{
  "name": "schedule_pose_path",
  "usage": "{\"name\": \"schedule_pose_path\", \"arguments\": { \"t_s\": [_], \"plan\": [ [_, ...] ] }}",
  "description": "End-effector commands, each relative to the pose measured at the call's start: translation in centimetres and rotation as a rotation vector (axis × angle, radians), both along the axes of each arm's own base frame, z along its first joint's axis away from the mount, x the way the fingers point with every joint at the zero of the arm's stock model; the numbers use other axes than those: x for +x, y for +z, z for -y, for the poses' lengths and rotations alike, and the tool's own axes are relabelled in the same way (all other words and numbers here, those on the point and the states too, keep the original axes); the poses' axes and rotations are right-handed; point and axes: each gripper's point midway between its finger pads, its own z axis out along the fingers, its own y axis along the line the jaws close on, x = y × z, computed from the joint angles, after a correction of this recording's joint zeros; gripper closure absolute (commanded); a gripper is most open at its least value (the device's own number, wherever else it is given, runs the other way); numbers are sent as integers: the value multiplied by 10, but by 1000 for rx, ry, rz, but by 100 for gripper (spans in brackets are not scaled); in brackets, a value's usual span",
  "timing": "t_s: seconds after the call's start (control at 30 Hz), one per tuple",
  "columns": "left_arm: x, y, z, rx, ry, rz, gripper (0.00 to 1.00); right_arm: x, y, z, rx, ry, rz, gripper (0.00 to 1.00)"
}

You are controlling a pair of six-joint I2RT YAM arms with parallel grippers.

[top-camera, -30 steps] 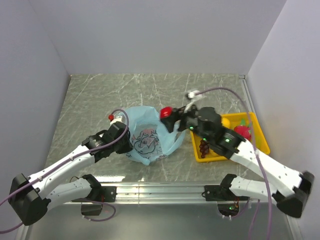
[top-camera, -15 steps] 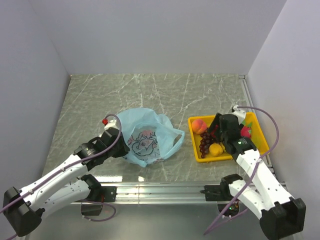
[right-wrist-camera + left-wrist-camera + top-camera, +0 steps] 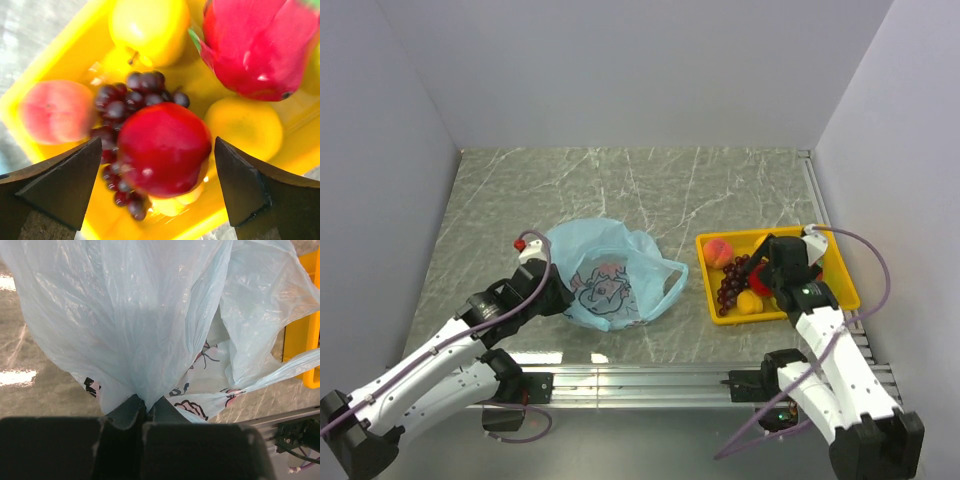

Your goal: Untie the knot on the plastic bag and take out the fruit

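Bright, even light; right wrist view motion-blurred; glare on table [image 3: 15, 377].

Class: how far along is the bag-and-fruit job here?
Done: the bag lies open, no knot showing; peach, grapes and yellow fruit sit in the tray. In hand: the open right gripper hangs over the apple on the grapes; the left gripper pinches the bag. Left: cannot tell whether the bag is empty.

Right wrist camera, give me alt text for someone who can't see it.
The open right gripper hangs over a yellow tray, a red apple between its fingers atop purple grapes. Around them lie a peach, several yellow fruits and a bigger red fruit.
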Motion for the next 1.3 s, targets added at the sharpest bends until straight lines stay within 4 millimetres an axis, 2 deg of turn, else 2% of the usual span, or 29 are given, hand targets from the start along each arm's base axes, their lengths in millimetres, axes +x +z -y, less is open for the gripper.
{"name": "schedule_pose_path", "arguments": {
  "t_s": [0.0, 0.07, 0.13, 0.17, 0.23, 0.27, 0.3, 0.33, 0.37, 0.43, 0.47, 0.5, 0.57, 0.6, 0.63, 0.7, 0.77, 0.8, 0.87, 0.9, 1.0, 1.1, 1.2, 1.27],
  "plan": [
    [6, 15, -3, -14, 33, 47, 99, 7, 68, 2, -1, 16, 180, 0],
    [8, 16, -4, -13, 40, 53, 99, 2, 83, 1, -11, 44, 198, 0],
    [10, 18, -8, -4, 61, 60, 99, -3, 109, 0, -15, 73, 255, 0],
    [10, 20, -11, -2, 77, 62, 100, -6, 130, 0, -12, 77, 316, 0],
    [14, 23, -28, 44, 167, 78, 99, -15, 149, 3, -33, 91, 361, 0],
    [15, 32, -34, 35, 217, 86, 99, -18, 159, 4, -43, 97, 390, 0],
    [16, 37, -41, 46, 246, 95, 99, -26, 182, 5, -47, 101, 461, 0],
    [15, 40, -53, 82, 289, 108, 99, -33, 190, 8, -68, 107, 475, 0],
    [16, 56, -57, 57, 312, 141, 99, -39, 209, 9, -78, 113, 524, 0],
    [16, 71, -66, 53, 343, 180, 96, -54, 226, 13, -112, 129, 572, 0],
    [17, 88, -73, 35, 365, 230, 94, -60, 233, 14, -120, 135, 589, 0],
    [17, 96, -76, 29, 374, 250, 91, -70, 248, 15, -127, 138, 637, 0],
    [16, 113, -83, 23, 384, 300, 87, -83, 263, 19, -151, 141, 680, 0],
    [16, 116, -86, 31, 387, 311, 82, -93, 269, 20, -157, 142, 715, 0],
    [15, 117, -90, 45, 399, 315, 78, -98, 275, 22, -176, 150, 735, 0],
    [11, 113, -101, 77, 437, 298, 61, -114, 286, 24, -193, 157, 797, 0],
    [7, 114, -104, 56, 467, 282, 52, -125, 291, 25, -216, 165, 826, 0],
    [4, 112, -103, 51, 460, 266, 42, -132, 293, 26, -223, 167, 848, 0],
    [1, 116, -104, 19, 472, 264, 31, -142, 293, 27, -243, 184, 857, 0],
    [-2, 115, -106, 21, 471, 253, 20, -149, 293, 25, -247, 201, 872, 0],
    [-11, 129, -110, -16, 466, 260, 6, -163, 292, 24, -262, 228, 898, 0],
    [-21, 154, -118, -56, 448, 307, 1, -178, 291, 22, -268, 250, 938, 0],
    [-35, 179, -130, -75, 405, 381, 1, -193, 289, 22, -268, 255, 978, 0],
    [-46, 197, -143, -92, 394, 451, 1, -196, 289, 22, -269, 255, 989, 0]
  ]
}}
